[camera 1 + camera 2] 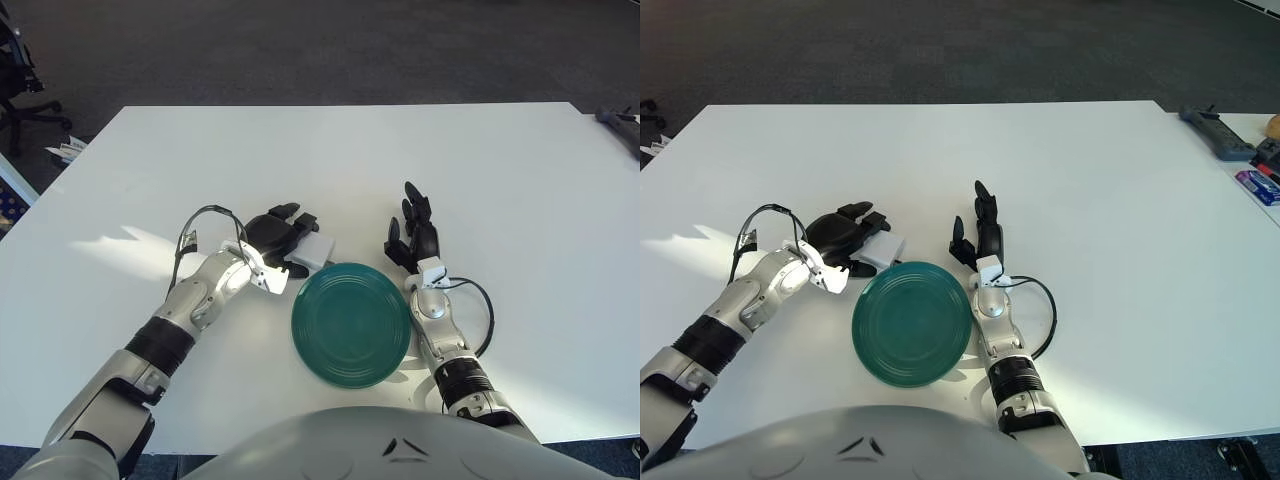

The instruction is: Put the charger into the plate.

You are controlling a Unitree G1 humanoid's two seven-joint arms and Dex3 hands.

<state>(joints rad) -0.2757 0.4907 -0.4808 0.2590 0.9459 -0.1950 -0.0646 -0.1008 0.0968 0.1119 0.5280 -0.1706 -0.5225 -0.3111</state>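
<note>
So my left hand point(277, 236) is sitting right on top of the charger point(311, 251), the little white block on the desk point(500, 170) just up and to the left of the plate point(351, 323). My black fingers point(860, 212) are draped over its left part, and the charger's right end pokes out past them toward the plate's rim. Honestly can't tell whether I've actually got it clamped or my fingers are just curled over it; the hand hides the contact. The charger looks like it's flat on the desk, very close to the green plate's edge but not in it.

My right hand point(413, 236) shows just off the plate's upper right side, fingers stretched out straight and pointing away from me, holding nothing. A black cable point(480, 310) loops beside that wrist.
</note>
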